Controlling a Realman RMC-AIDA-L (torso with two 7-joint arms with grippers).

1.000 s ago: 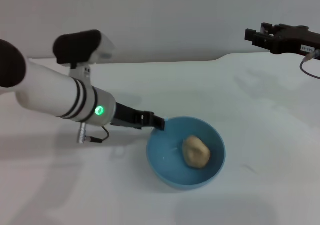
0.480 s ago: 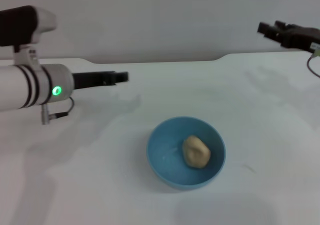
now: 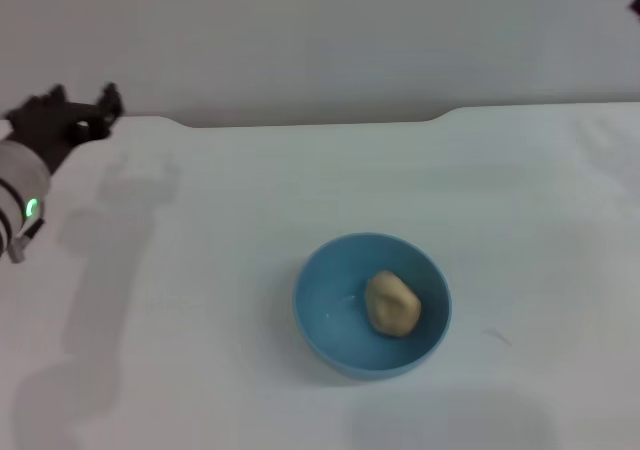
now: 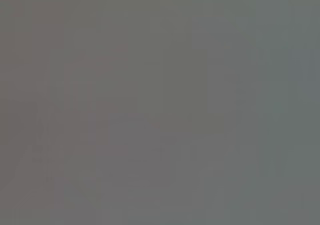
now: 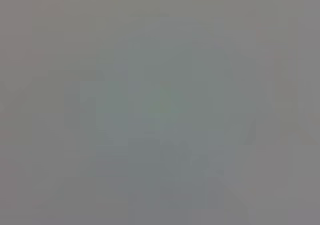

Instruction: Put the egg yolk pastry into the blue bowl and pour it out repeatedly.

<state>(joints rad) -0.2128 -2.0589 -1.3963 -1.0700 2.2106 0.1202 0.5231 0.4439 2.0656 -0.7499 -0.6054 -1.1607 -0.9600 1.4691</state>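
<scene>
In the head view the blue bowl stands upright on the white table, a little right of centre and near the front. The egg yolk pastry lies inside it, toward its right side. My left gripper is raised at the far left by the table's back edge, well away from the bowl, with its two dark fingers apart and nothing between them. Of my right arm only a dark sliver shows at the top right edge. Both wrist views show only plain grey.
The white table spreads around the bowl on all sides. Its back edge runs along a pale wall, with a step up near the right. No other objects show.
My left gripper has drawn back from the bowl's left rim, up and to the far left. My right arm has withdrawn almost out of the picture. Bowl and pastry have not moved.
</scene>
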